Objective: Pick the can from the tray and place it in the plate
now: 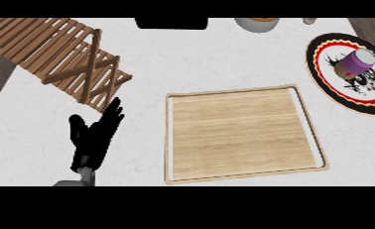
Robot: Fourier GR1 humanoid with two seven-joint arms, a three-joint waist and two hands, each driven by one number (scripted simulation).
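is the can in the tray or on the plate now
On the plate: the can lies tipped on the patterned plate, and the wooden tray holds nothing.

can (355,62) on plate (322,49) — right of tray (242,178)

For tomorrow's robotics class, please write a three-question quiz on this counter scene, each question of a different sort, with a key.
1. True or false: the can lies on the plate.
2. Which hand shows? A) left hand B) right hand
3. Fill in: the tray holds ____.

Key: 1 true; 2 A; 3 nothing.
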